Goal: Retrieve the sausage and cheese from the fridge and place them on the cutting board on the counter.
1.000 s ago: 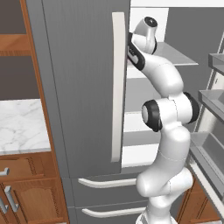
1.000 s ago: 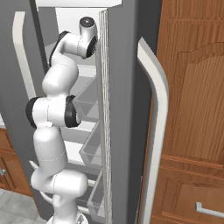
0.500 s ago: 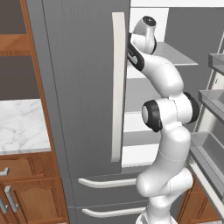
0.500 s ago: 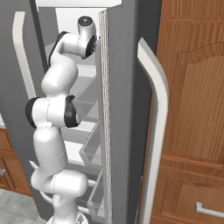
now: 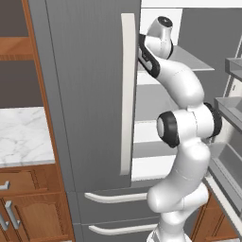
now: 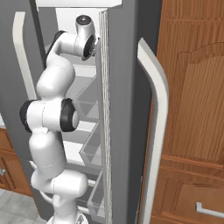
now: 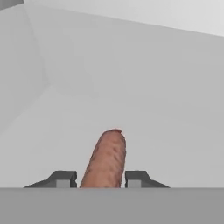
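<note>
In the hand view the sausage, a reddish-brown cylinder with a rounded end, lies on the pale floor of a shelf inside the fridge. It points away from the camera. My gripper has one dark fingertip pressed against each side of it, shut on it. In the base views my arm reaches up into the top of the open fridge, the hand behind the edge of the left door. A corner of the marble counter lies left of the fridge. The cheese and the cutting board are out of view.
The fridge's right door stands open close beside my arm, with its bins facing inward. A grey shelf runs just under my wrist. Two drawer handles sit below. A wooden cabinet stands right of the fridge.
The fingers have closed from wide open onto the sausage. The arm has started to move, its elbow shifting down and to the side.
</note>
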Tool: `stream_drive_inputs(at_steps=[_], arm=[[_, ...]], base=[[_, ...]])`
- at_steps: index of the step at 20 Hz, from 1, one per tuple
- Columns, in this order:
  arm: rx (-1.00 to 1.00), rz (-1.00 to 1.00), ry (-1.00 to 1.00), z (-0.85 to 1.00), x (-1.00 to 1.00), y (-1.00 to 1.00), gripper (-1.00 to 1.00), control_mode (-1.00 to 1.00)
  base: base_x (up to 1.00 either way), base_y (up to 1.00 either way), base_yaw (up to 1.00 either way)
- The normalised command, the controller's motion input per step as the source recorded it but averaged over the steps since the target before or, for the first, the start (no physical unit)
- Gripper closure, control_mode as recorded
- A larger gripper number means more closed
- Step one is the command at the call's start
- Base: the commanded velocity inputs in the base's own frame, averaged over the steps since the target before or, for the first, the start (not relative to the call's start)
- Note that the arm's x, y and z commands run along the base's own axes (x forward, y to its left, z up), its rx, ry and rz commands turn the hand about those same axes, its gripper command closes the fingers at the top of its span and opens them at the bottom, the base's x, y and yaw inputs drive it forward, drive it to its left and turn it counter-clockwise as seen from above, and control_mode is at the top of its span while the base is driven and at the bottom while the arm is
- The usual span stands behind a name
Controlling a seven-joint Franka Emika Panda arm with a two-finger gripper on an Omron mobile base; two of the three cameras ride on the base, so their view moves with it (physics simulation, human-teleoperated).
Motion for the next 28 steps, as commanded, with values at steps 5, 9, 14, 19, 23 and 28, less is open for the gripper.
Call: stream_drive_inputs(at_steps=[5, 9, 14, 19, 23, 28], arm=[[0.00, -0.01, -0.07, -0.32, -0.90, -0.05, 1.00, -1.00], [0.00, -0.01, -0.16, -0.17, -0.94, 0.01, 1.00, -1.00], [0.01, -0.08, -0.09, -0.04, -0.94, 0.04, 1.00, -1.00], [0.08, -0.09, 0.00, 0.09, -0.94, 0.00, 1.00, -1.00], [0.04, -0.06, 0.10, 0.12, -0.90, 0.00, 1.00, -1.00], [0.04, -0.06, 0.12, 0.05, -0.90, 0.08, 1.00, -1.00]], base=[[0.00, 0.00, 0.00], [0.00, 0.00, 0.00], [0.00, 0.00, 0.00], [0.00, 0.00, 0.00], [0.00, 0.00, 0.00], [0.00, 0.00, 0.00]])
